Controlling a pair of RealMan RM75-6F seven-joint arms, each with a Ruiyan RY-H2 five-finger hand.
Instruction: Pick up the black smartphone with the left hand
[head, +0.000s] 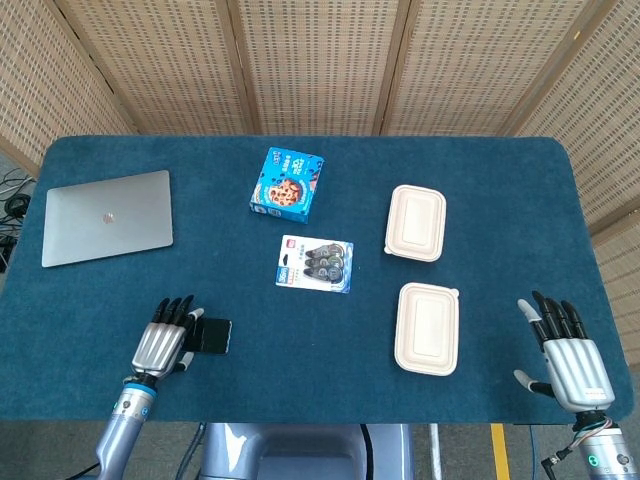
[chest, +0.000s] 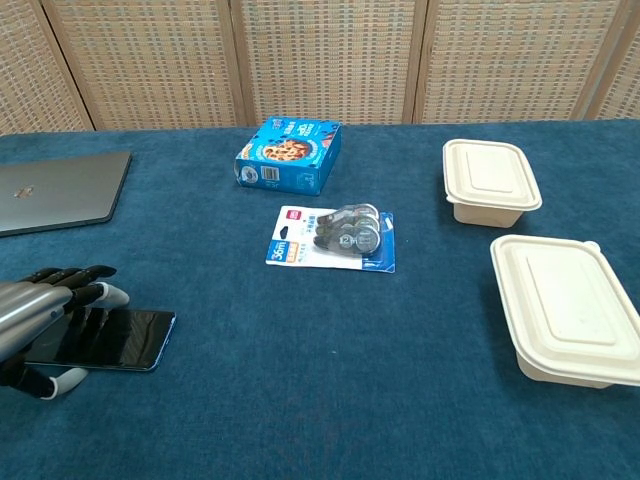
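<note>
The left hand (head: 164, 345) is seen at the near left of the blue table (head: 500, 200), palm down, its fingers (chest: 70, 283) stretched over the left part of the black smartphone (chest: 115, 339) and its thumb lying along the phone's near edge; whether the phone is actually gripped cannot be told, since it lies flat on the cloth. The smartphone's right half is left uncovered, with the fingers mirrored in its glossy screen. The right hand (head: 568, 358) is found at the near right corner of the table, spread wide with nothing in it. Farther back on the left, a closed grey laptop (head: 107, 217) is laid flat. Near the middle, a blister pack of correction tape (head: 315, 263) is placed, and just beyond it a blue snack box (head: 287, 184). To the right, two cream lidded food containers (head: 428, 327) are set one behind the other, close together but apart.
</note>
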